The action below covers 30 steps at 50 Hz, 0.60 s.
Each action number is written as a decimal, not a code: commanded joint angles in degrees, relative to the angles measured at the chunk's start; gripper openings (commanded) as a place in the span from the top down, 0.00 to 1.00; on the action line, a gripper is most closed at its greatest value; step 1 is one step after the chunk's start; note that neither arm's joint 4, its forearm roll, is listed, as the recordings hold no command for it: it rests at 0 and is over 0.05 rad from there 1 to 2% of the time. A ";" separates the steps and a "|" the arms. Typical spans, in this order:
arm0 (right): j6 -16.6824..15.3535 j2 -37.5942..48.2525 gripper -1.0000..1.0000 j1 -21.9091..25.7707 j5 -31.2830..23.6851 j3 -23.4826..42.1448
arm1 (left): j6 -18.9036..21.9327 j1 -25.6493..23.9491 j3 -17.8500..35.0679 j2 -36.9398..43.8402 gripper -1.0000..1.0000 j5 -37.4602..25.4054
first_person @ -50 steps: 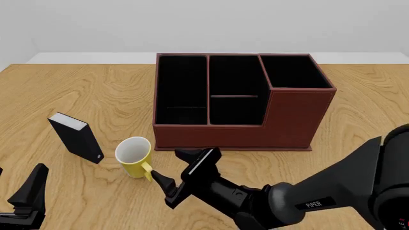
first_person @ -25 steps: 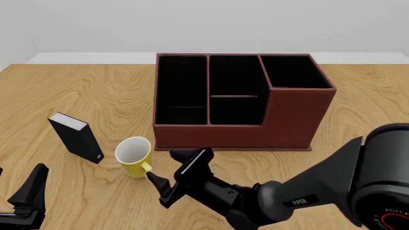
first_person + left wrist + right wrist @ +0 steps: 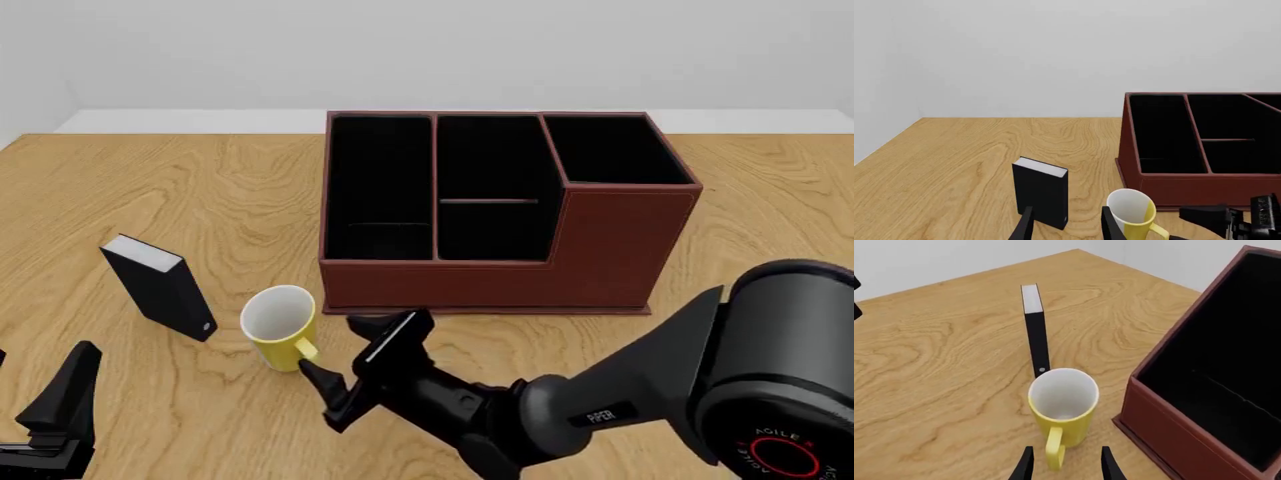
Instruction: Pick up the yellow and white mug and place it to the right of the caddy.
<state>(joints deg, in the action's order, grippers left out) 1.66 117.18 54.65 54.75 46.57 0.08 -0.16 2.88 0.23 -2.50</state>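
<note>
One yellow and white mug (image 3: 279, 326) upright, handle toward the right tool (image 3: 350, 362); jaws parted.

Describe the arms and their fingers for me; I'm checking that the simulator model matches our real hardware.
Both arms are black. The right arm has smooth rounded links with small white "PIPER" lettering, a large round joint housing bearing a red ring mark, and a right gripper with two slim black fingers. The left gripper shows only dark angular fingers. No cables visible.

Wooden table (image 3: 200, 190) bears mug (image 3: 278, 327), caddy (image 3: 501, 212), black block (image 3: 160, 287).
</note>
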 commanded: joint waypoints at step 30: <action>0.36 3.71 0.00 0.39 -1.27 3.59 | 0.02 -0.01 0.00 -0.01 0.00 0.01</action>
<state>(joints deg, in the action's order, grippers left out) 1.96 120.26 55.21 53.48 49.83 0.08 -0.17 2.88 0.22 -2.50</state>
